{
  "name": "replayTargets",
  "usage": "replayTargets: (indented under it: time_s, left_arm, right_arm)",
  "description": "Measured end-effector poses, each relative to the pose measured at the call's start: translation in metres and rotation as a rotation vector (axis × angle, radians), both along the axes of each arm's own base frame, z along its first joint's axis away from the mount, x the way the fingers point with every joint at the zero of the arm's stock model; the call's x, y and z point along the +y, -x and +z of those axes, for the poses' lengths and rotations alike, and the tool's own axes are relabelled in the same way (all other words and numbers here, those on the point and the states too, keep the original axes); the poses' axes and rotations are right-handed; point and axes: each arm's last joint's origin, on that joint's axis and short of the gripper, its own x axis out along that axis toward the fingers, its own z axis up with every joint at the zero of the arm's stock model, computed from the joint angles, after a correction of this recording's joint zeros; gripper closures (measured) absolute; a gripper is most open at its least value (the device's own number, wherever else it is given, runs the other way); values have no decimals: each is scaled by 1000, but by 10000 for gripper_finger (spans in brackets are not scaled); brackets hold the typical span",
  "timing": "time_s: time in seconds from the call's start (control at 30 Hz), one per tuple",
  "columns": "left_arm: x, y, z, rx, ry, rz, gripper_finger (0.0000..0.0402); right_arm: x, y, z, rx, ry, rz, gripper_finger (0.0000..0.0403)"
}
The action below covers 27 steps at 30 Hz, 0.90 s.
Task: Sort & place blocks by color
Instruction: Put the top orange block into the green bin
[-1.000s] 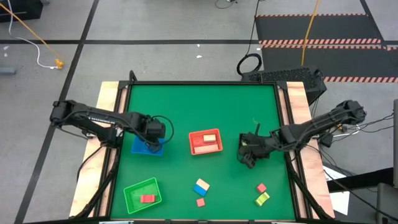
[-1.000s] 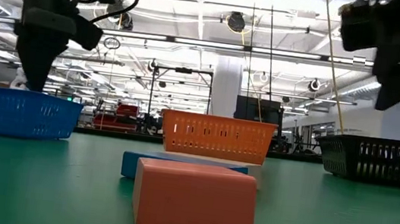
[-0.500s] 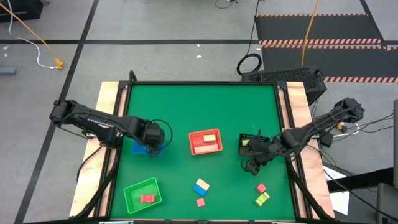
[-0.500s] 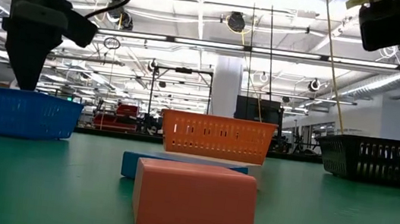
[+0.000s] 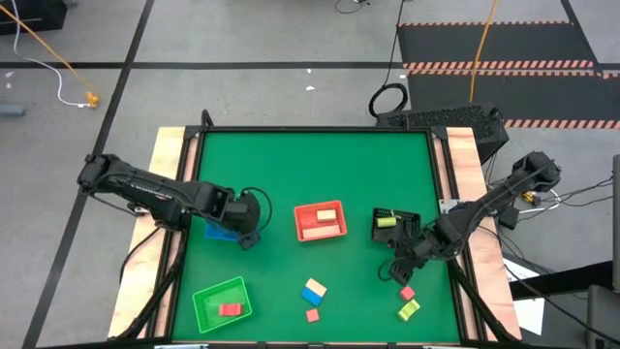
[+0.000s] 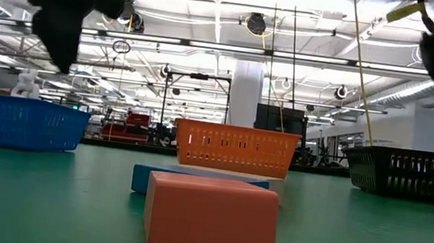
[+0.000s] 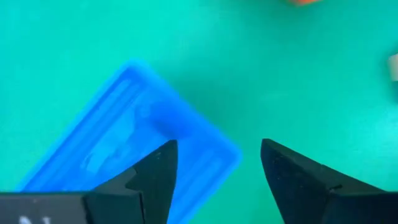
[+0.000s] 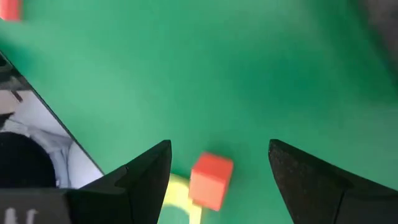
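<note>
Loose blocks lie near the table's near edge: a blue-and-tan pair (image 5: 313, 290), a small red cube (image 5: 312, 315), a red cube (image 5: 407, 292) and a yellow-green block (image 5: 409, 310). My right gripper (image 5: 402, 273) hovers open above the red cube (image 8: 210, 180), with the yellow-green block (image 8: 180, 200) beside it. My left gripper (image 5: 250, 237) is open and empty over the right near corner of the blue tray (image 7: 124, 146). The black tray (image 5: 397, 225) holds a yellow block (image 5: 386, 221). The green tray (image 5: 222, 302) holds a red block (image 5: 230, 309).
The red tray (image 5: 320, 221) sits mid-table holding a tan bar and a smaller tan piece. In the low view a red block (image 6: 211, 212) stands close to the camera with a blue one (image 6: 148, 178) behind it. Bare green mat stretches across the far half of the table.
My right gripper has swung from over the black tray toward the near edge and now hangs above the red cube; the yellow block in the black tray is uncovered. My left gripper has risen and moved off the blue tray's middle toward its right near corner.
</note>
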Motion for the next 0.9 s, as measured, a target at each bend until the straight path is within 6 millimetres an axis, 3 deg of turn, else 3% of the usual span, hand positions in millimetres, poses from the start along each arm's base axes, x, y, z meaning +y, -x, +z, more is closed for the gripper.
replayTargets:
  time_s: [0.37,0.9]
  left_arm:
    - [-13,-24,22,-294,-48,-126,183]
    - [-13,-25,23,-309,-57,-131,183]
  right_arm:
    - [14,5,-21,212,31,-102,145]
    - [42,1,-30,194,-81,-79,145]
